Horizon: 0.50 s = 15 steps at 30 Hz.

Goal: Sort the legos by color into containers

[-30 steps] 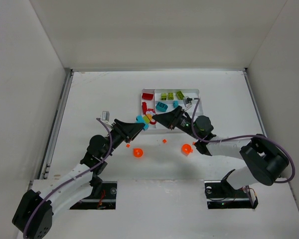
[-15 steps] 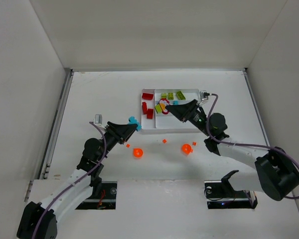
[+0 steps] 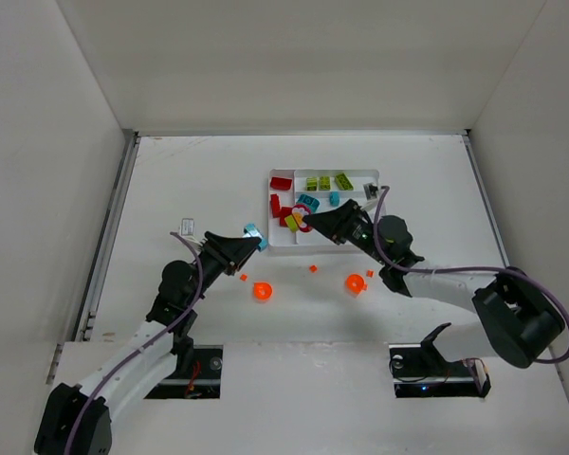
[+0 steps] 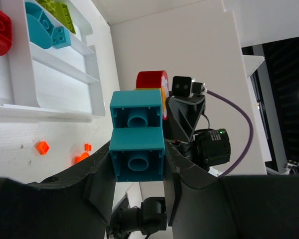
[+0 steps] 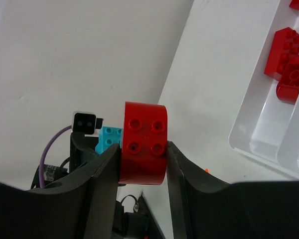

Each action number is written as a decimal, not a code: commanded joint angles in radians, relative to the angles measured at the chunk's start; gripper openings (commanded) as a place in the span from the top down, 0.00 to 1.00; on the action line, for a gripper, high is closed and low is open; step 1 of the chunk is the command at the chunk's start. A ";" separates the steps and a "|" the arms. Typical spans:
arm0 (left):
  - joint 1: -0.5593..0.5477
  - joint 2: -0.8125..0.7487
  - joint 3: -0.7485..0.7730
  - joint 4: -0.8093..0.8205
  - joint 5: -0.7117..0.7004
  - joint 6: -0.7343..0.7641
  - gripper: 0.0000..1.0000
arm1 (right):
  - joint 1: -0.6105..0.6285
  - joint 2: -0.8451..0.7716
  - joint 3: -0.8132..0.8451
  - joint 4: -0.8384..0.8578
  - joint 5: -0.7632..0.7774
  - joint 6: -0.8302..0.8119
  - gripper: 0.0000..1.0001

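My left gripper [image 3: 253,234] is shut on a teal-blue two-stud brick [image 3: 252,231], held above the table left of the white tray [image 3: 275,246]. The left wrist view shows that brick [image 4: 137,137] clamped between the fingers. My right gripper [image 3: 305,224] is shut on a red round brick [image 5: 144,142] over the tray's near left corner. A yellow bit [image 3: 291,222] shows beside it. The tray holds red bricks [image 3: 281,183] in the left slot, yellow-green bricks [image 3: 324,182] at the back, and teal bricks [image 3: 308,202] in the middle.
Two rounded orange pieces [image 3: 262,291] [image 3: 356,282] and tiny orange bits [image 3: 312,268] [image 3: 244,278] lie on the table in front of the tray. White walls enclose the table on three sides. Both grippers point at each other, close together.
The right gripper moved right over the tray with the red round brick, then came partly back left. The left gripper drew back left with the teal brick and is still moving.
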 commanded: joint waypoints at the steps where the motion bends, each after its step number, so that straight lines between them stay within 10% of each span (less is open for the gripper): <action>1: -0.007 0.021 0.025 0.039 0.004 0.042 0.85 | 0.020 -0.033 0.001 0.011 0.050 -0.047 0.71; 15: -0.104 0.067 0.075 -0.004 -0.085 0.156 0.83 | 0.226 -0.159 -0.059 -0.517 0.303 -0.151 0.69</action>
